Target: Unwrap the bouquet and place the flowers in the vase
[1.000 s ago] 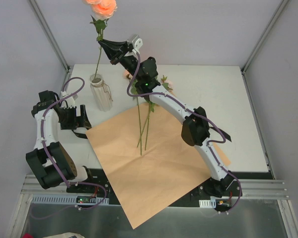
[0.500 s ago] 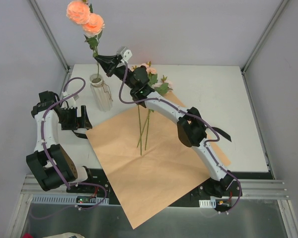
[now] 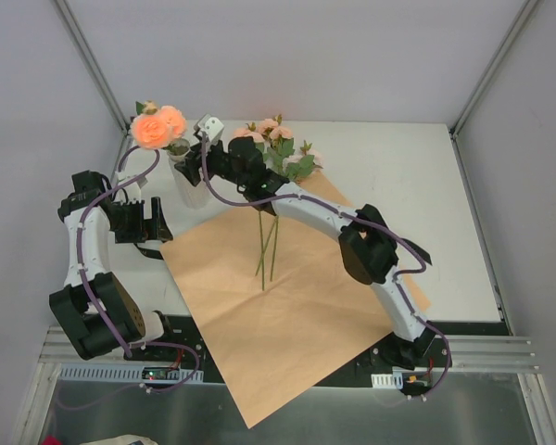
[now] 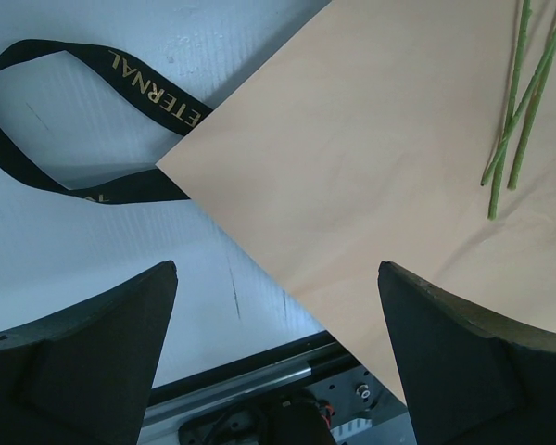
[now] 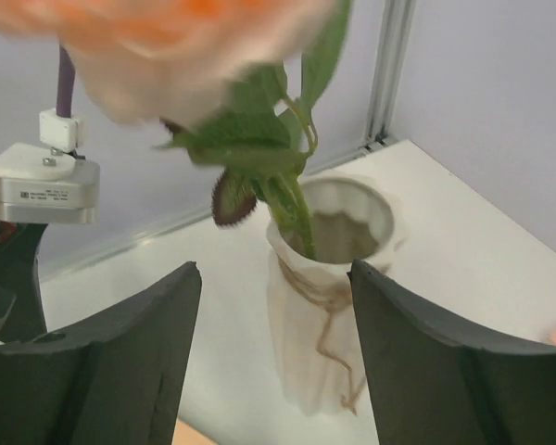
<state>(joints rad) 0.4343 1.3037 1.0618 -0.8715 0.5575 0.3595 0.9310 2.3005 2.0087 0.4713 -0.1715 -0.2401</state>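
Note:
The whitish vase (image 5: 329,315) stands at the table's back left, partly covered in the top view (image 3: 189,188). One stem (image 5: 296,211) with peach roses (image 3: 157,127) stands in its mouth, the blooms blurred at the top of the right wrist view. My right gripper (image 5: 273,273) hangs open just in front of the vase (image 3: 193,154), holding nothing. More flowers (image 3: 273,137) lie behind my right arm, their stems (image 3: 267,243) on the unfolded tan paper (image 3: 287,297). My left gripper (image 4: 276,269) is open and empty over the paper's left corner (image 3: 153,222).
A black ribbon (image 4: 46,120) with gold lettering lies looped on the white table (image 4: 93,232) beside the paper's corner. The table's near edge and metal rail (image 4: 241,380) show below my left gripper. Grey walls and frame posts (image 3: 97,69) close in the back.
My right arm came down to the left and lowered the rose stem into the vase. Its jaws then opened and let the stem go. My left arm stayed put.

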